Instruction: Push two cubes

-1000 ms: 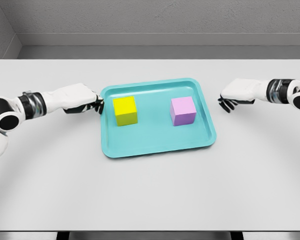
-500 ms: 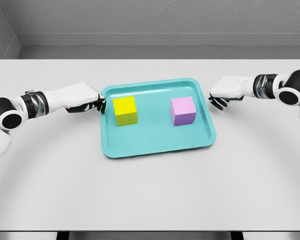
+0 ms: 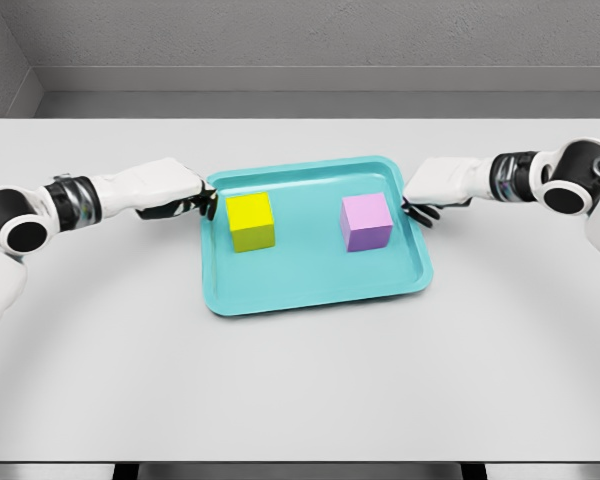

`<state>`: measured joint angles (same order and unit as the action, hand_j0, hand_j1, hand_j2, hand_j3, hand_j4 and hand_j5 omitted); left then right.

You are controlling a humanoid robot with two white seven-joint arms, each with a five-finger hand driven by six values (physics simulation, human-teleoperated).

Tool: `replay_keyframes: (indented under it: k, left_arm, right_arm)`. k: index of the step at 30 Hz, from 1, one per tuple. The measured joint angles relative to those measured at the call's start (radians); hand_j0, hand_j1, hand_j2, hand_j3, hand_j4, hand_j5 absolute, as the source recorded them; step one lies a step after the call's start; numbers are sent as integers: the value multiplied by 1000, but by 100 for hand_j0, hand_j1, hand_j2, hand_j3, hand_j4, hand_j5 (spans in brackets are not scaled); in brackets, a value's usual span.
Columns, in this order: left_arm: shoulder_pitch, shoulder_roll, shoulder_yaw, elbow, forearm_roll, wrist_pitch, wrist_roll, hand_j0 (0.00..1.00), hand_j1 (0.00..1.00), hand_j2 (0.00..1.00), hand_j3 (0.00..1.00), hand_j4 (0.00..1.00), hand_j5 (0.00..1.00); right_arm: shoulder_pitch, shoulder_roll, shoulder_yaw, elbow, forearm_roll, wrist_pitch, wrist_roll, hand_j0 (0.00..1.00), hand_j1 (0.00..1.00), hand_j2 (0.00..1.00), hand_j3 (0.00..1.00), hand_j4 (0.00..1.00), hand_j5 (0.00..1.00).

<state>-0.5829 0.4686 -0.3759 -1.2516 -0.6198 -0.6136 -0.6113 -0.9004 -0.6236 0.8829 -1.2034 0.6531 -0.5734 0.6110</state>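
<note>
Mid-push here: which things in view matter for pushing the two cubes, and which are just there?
Part of the job:
yellow cube
pink cube
left hand, at the tray's left rim
right hand, at the tray's right rim

Just there:
teal tray, holding both cubes
white table

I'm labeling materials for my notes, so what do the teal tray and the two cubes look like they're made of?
Teal tray: probably smooth molded plastic, with rounded rim and soft sheen. Yellow cube and purple cube: flat matte colour, no texture; plastic or foam, I can't tell in this render.
</note>
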Motion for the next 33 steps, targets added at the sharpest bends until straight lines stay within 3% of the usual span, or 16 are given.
replay_keyframes:
  k: [11, 21, 33]
  left_arm:
    - [0, -44, -8, -2, -2, 0, 0, 38, 38, 38, 38, 38, 38]
    - [-3, -29, -4, -1, 0, 0, 0, 37, 37, 37, 37, 37, 37]
    - [-37, -57, -5, 50, -6, 0, 0, 37, 37, 37, 37, 37, 37]
  right_arm:
    - [-5, 0, 40, -28, 0, -1, 0, 12, 12, 12, 12, 12, 12]
    - [-5, -1, 56, -42, -2, 4, 1, 12, 12, 12, 12, 12, 12]
    - [-6, 8, 62, -50, 0, 1, 0, 12, 12, 12, 12, 12, 12]
